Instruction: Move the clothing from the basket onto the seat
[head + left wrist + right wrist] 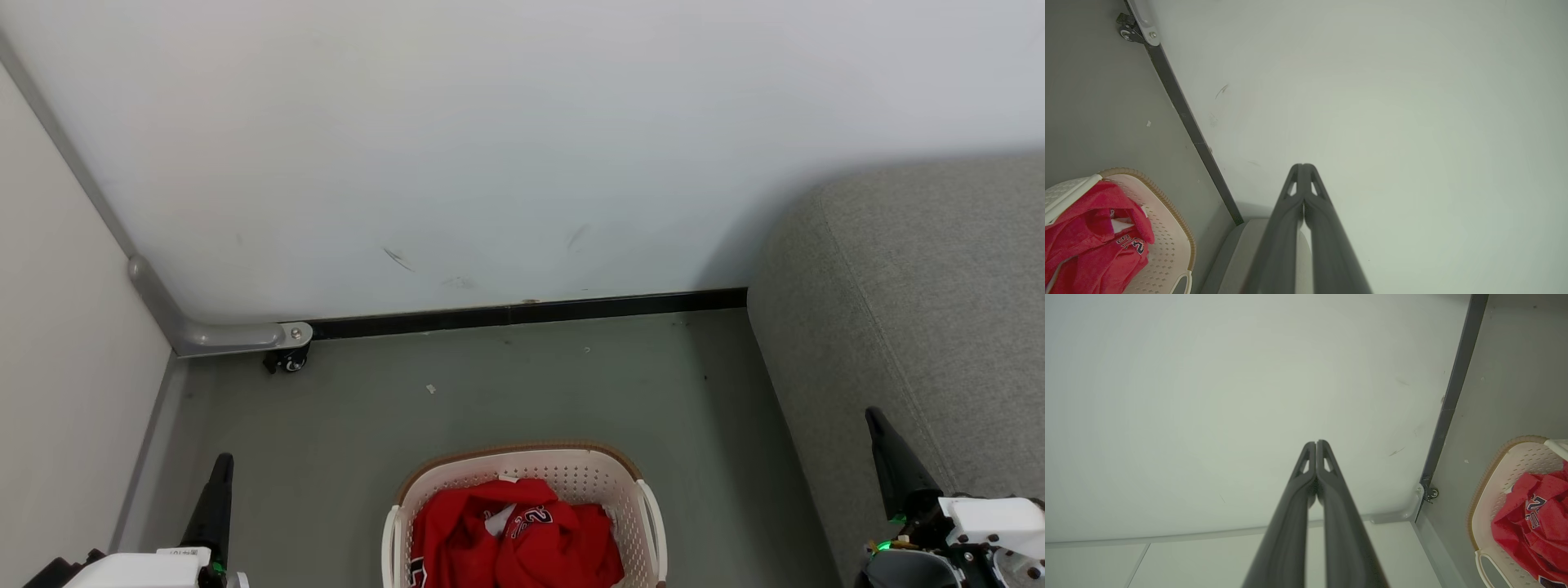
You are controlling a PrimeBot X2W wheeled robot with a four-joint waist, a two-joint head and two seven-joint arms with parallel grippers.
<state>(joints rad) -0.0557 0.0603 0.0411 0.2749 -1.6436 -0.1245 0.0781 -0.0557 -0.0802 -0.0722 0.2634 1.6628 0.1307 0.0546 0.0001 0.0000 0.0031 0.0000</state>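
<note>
Pale, lightly scuffed wall (490, 122) is seen across the upper half of the head view. It is met at its foot by a black skirting strip (531, 312) and a grey-green floor (506, 392). On the right, the grey woven seat (939, 286) is set against the wall, with its rounded corner turned toward the floor. At the bottom centre, the cream basket (571, 472) with its brown rim is stood on the floor, near the seat but apart from it. The red clothing (522, 539) is heaped inside the basket, and black-and-white number print is shown on 1 fold. The left gripper (221, 465) is raised at the lower left, and the right gripper (875, 418) at the lower right, in front of the seat. On each, the 2 dark fingers are pressed together with nothing held between them, as is shown in both wrist views. A grey metal bracket (229, 335) is fixed at the left corner, with a small black caster (287, 361) fitted beneath it. A tiny white scrap (430, 389) is left on the floor.
</note>
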